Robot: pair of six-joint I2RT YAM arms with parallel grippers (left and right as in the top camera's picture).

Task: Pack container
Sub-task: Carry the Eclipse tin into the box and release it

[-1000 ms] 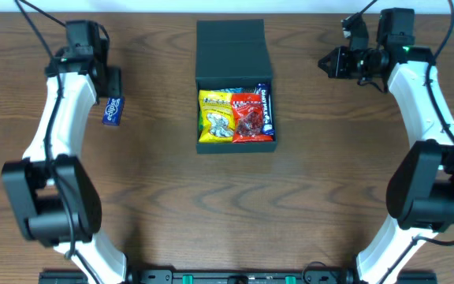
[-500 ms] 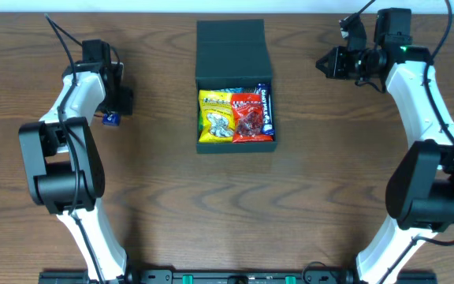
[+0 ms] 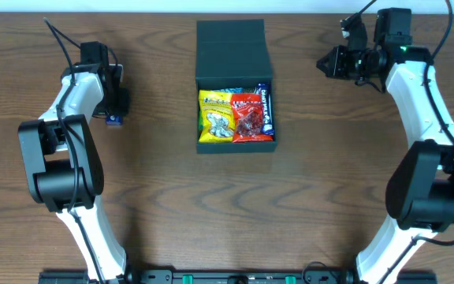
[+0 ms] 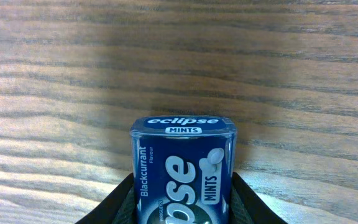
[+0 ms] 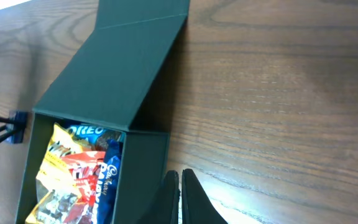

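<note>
The container (image 3: 231, 49) sits on the counter (image 3: 235, 205) straight ahead of me, centred left to right and toward the far edge. It is a dark teal-green, matte, square box, lined up with the counter's edges. Its hinged flap lid is fully open and lies flat behind the body, on the side away from me. The open body faces up, filled with snack packets (image 3: 216, 117) in yellow, red and blue, side by side.

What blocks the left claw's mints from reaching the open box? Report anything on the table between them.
Nothing visible. The left claw grips the mint tin, and only bare table lies between it and the container. Its lid is folded back flat, leaving the top open, though snack packets lie inside.
</note>
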